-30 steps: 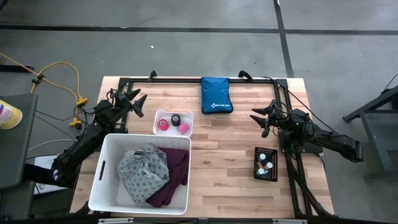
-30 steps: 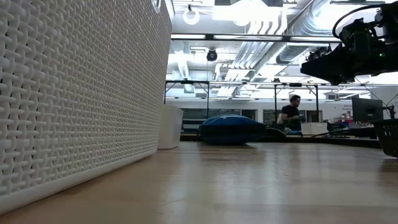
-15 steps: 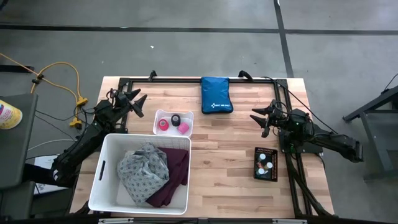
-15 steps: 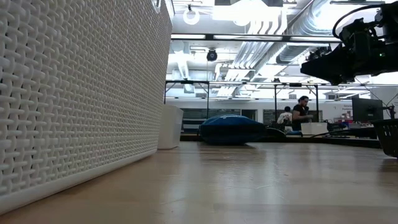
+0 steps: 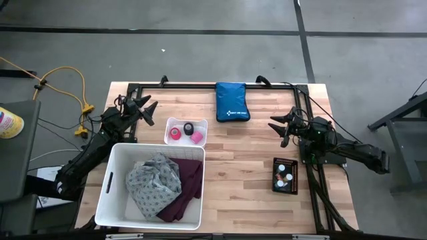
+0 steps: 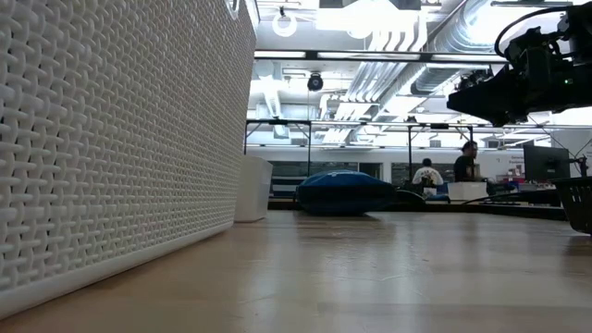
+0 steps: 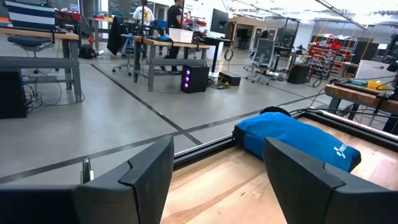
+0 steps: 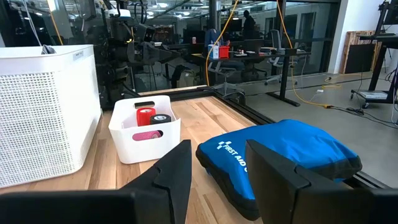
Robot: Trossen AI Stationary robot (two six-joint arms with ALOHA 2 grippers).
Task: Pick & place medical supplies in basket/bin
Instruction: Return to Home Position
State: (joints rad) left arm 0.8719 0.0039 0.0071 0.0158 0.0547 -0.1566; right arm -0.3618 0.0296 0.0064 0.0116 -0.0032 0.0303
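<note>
The big white basket [image 5: 110, 193] at the table's near left holds the grey-white patterned cloth [image 5: 152, 179] and the purple cloth [image 5: 189, 187]. A small white tray [image 5: 169, 127] behind it carries pink and black tape rolls [image 5: 187, 133]. A black mesh tray [image 5: 285, 176] with white-capped vials stands at the near right. My left gripper [image 5: 145, 111] hovers open above the table's far left, beside the small tray. My right gripper [image 5: 280, 129] hovers open at the right, behind the vial tray. Neither touches anything.
A blue zip pouch [image 5: 231, 102] with white print lies at the far middle. A black frame runs along the table's far edge and down its right side. Bare wood lies in the table's middle. People move in the room beyond the table.
</note>
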